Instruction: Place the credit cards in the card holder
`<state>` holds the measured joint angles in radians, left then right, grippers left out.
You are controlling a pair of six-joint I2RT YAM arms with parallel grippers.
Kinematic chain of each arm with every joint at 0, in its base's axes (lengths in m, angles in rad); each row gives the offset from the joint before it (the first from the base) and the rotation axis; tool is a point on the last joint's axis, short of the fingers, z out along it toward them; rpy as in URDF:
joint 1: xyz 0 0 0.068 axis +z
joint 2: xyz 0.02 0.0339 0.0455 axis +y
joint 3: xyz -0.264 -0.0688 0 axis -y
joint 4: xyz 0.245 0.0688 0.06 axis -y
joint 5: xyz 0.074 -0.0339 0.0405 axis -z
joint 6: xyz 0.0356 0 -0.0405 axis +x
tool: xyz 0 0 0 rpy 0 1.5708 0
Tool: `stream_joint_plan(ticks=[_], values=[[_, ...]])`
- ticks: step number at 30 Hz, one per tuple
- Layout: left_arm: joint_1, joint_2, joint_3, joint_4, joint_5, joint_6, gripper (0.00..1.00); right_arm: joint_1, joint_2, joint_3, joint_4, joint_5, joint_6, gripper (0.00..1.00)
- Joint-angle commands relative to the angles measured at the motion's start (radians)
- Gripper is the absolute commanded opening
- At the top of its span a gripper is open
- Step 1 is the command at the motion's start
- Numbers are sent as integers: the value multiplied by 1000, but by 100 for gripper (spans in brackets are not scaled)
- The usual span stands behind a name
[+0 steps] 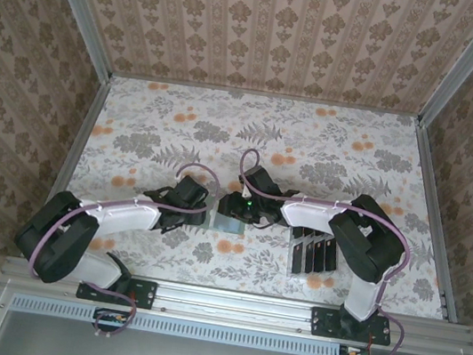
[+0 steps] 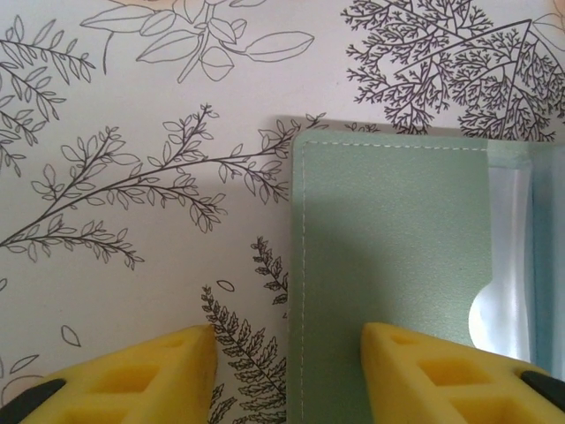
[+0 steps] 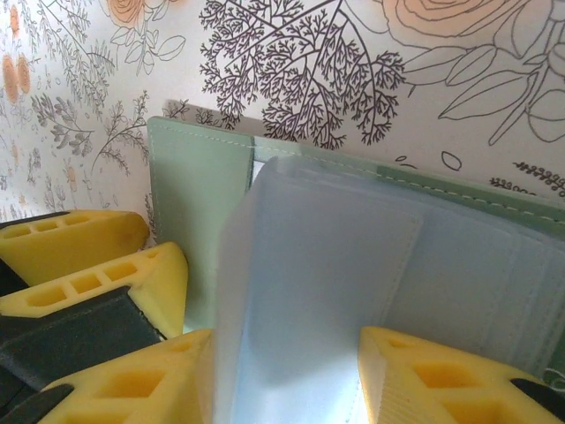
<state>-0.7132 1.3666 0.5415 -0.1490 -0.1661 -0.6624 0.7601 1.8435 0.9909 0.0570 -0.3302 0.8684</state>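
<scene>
Left end effector (image 2: 287,353) hangs low over the floral-printed white table (image 2: 132,265), its two yellow fingers partly open and gripping nothing. In the left wrist view they straddle the stitched left edge of the flat sage-green folding card holder (image 2: 388,238): one finger is over bare table, the other over the green panel.

The right end effector (image 3: 287,371) is also partly open. A translucent plastic sleeve (image 3: 318,291) of the card holder stands up between its fingers. I cannot tell whether the pads touch that sleeve, and they are not pinched on it.

Nearest in the top view, a silver metal rail (image 1: 234,305) carries both arm bases. Just beyond it, on the near right of the table, several thin black rectangular credit cards (image 1: 312,254) stand side by side in a clear plastic slotted rack (image 1: 303,278), close to the right arm's elbow and apart from the card holder.

The card holder lies open and flat near the middle of the table, to the left of the rack. The left end effector comes in at its left side and the right end effector over its middle, so the two sets of fingers are close together.

Farther back the table is bare print, up to brown patterned walls (image 1: 269,30).
</scene>
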Motion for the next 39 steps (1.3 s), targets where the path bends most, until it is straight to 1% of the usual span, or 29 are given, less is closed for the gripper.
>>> stream_joint_plan(ticks=[1, 10, 15, 25, 27, 31, 35, 39], values=[[-5, -51, -21, -4, 32, -39, 51, 11, 1, 35, 8, -29, 19, 47], [14, -243, -71, -53, -53, -146, 55, 34, 19, 86, -10, -25, 29, 47], [21, -342, -95, -92, -98, -181, 55, 53, 50, 136, -33, -25, 30, 47], [33, -508, -150, -173, -149, -204, 56, 104, 158, 328, -113, -29, 26, 47], [39, -526, -158, -175, -140, -197, 56, 107, 147, 338, -128, -16, 18, 46], [47, -525, -155, -170, -115, -157, 58, 98, 58, 284, -181, 66, -24, 47], [53, -487, -135, -145, -81, -113, 60, 76, -25, 213, -262, 151, -74, 49], [56, -431, -104, -121, -50, -74, 63, 70, -49, 187, -337, 222, -127, 51]])
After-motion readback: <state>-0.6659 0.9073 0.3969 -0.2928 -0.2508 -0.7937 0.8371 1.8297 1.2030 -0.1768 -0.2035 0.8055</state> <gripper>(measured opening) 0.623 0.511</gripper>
